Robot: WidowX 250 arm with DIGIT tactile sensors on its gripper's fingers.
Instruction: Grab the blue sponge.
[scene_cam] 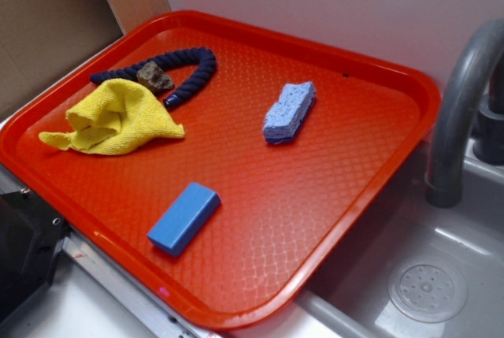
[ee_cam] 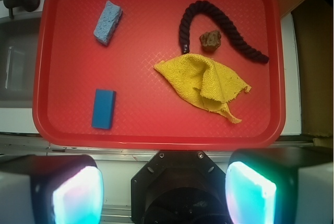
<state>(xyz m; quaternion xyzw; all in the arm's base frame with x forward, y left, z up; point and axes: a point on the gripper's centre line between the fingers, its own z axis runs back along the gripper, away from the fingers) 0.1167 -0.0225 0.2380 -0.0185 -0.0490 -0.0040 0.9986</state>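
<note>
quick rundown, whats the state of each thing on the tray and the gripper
blue sponge: lying flat on the red tray, free, untouched
blue block: lying flat, apart from the sponge
yellow cloth: crumpled, folded over itself
dark rope: curved in an arch
brown lump: sitting inside the rope's curve
gripper: open, holding nothing

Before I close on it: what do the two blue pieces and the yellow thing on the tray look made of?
The blue sponge: looks like porous foam, matte and speckled, with ragged edges and a darker underside.
The blue block: smooth, uniform bright blue with sharp edges; possibly dense foam or plastic, the pictures leave it open.
The yellow cloth: soft textile, crumpled into folds, with a fine woven or terry texture.
</note>
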